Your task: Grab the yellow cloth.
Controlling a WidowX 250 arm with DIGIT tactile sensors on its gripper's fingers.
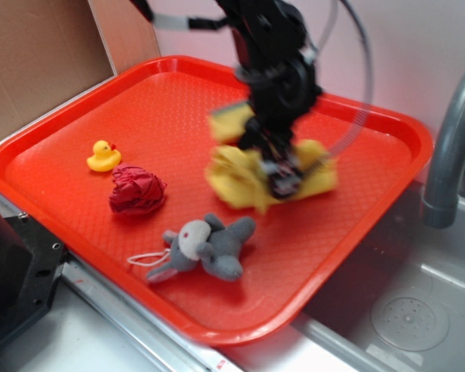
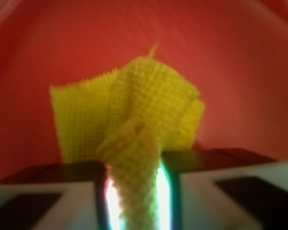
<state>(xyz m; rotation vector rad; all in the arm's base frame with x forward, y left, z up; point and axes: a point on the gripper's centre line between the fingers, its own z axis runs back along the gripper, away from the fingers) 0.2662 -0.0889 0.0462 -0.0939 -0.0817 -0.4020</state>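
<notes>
Claw (image 2: 134,191) clenched on a bunched fold of the yellow cloth (image 2: 134,110), pinched between both fingers. Cloth gathered in a heap near the middle of a red tray (image 1: 77,132), under the blurred arm. Best done by keeping the pinch firm and lifting straight up, so the fold cannot slip. Also in the tray: rubber duck (image 1: 102,156), crumpled red ball (image 1: 137,190), grey plush toy (image 1: 209,244); a yellow block (image 1: 229,124) just behind the cloth.

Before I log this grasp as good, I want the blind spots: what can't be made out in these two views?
- Exterior: gripper fingertips smeared by motion blur; the grip itself is unclear.
- Exterior: arm hides part of the yellow cloth.
- Wrist: cloth pinched between the fingers, lower end cut off by the frame edge.
- Wrist: red tray blurred; other items unseen.
</notes>
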